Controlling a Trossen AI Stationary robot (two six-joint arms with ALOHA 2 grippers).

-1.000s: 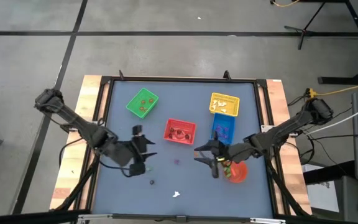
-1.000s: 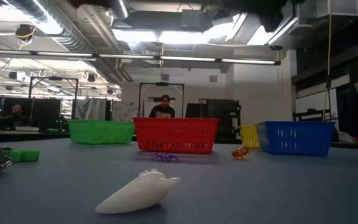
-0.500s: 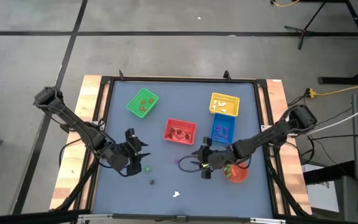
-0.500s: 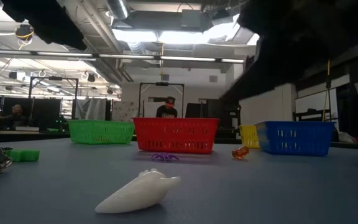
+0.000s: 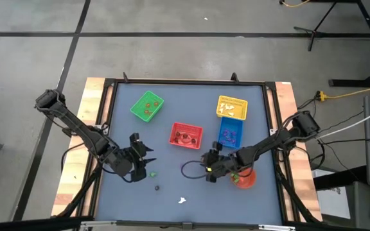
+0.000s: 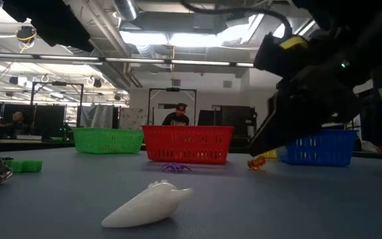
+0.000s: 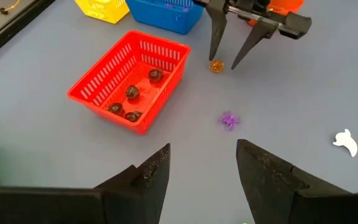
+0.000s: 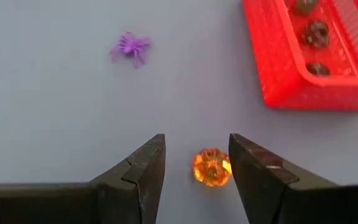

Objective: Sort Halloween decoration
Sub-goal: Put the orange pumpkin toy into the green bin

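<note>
Right gripper (image 8: pixel 194 171), jaws apart, is straddling the orange pumpkin (image 8: pixel 211 167) at the red basket's (image 8: pixel 278 68) 5 o'clock, likely squirting it sideways if closing off-centre; left gripper (image 7: pixel 201 177) is waiting open.

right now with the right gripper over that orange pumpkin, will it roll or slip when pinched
The pumpkin looks round and glossy, so it may squirt sideways or roll on the smooth table. It sits off-centre between the open right gripper fingers, which won't help. Being tiny, it is probably light and easily nudged.
</note>
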